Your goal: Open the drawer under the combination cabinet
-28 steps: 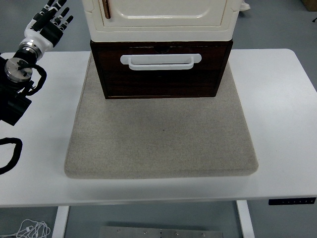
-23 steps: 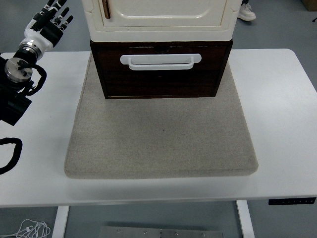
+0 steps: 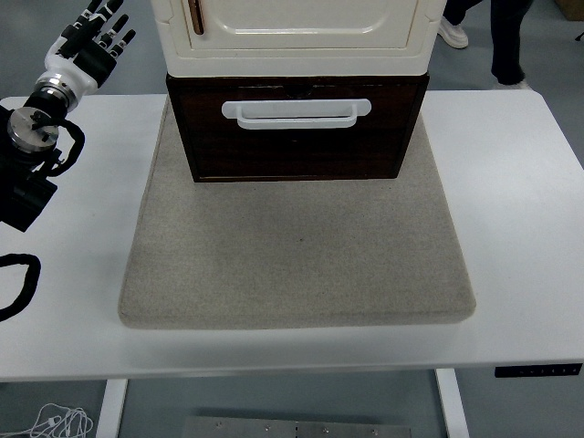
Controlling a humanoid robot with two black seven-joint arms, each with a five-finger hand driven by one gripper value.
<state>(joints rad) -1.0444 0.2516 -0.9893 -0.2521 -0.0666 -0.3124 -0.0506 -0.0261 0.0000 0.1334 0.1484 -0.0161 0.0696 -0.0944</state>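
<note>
A cream cabinet (image 3: 297,36) stands on a dark brown drawer (image 3: 297,128) at the back of the grey mat (image 3: 297,246). The drawer front is flush with its frame and carries a white bar handle (image 3: 296,112). My left hand (image 3: 91,38) hangs at the far left, well away from the handle, with its fingers spread and nothing in them. The left arm (image 3: 32,146) runs down the left edge. My right arm is out of view.
The white table (image 3: 520,237) extends right and left of the mat. A black cable loop (image 3: 18,283) lies at the left edge. A person's legs (image 3: 493,32) show at the top right, beyond the table.
A person's legs have stepped further into view at the top right. My left hand and the drawer have not moved.
</note>
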